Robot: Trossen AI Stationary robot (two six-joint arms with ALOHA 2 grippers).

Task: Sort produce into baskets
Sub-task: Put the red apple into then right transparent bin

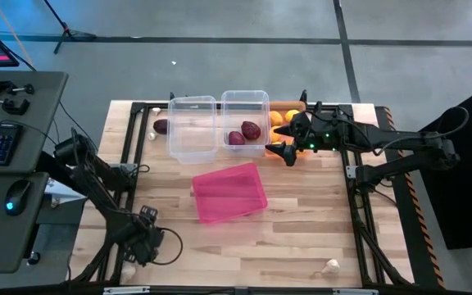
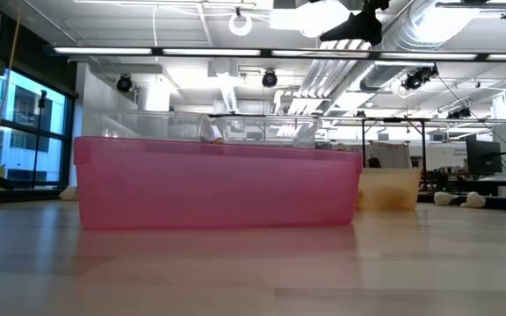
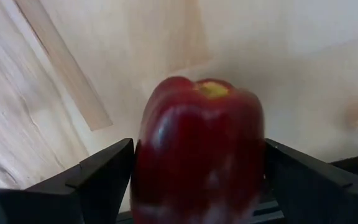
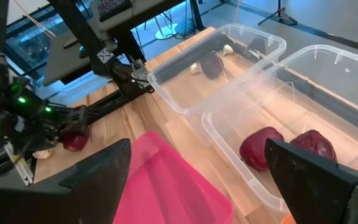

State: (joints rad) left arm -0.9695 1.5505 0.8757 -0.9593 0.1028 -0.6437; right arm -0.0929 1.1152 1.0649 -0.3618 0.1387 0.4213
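We judge a carry in hand: the left end effector [image 3: 197,186], at the surface's near-left corner, is clamped on a red apple [image 3: 199,152]; next, move it to a basket; the right end effector [image 1: 285,153] hangs spread beside the clear bin [image 1: 245,123] holding 2 dark red pieces.

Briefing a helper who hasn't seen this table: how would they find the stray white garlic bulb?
From above, find the pale wooden table, then its bright pink rectangular plastic bin in the middle. Toward the picture's lower right corner of the table lies the small white garlic bulb, alone on bare wood, far from all bins.
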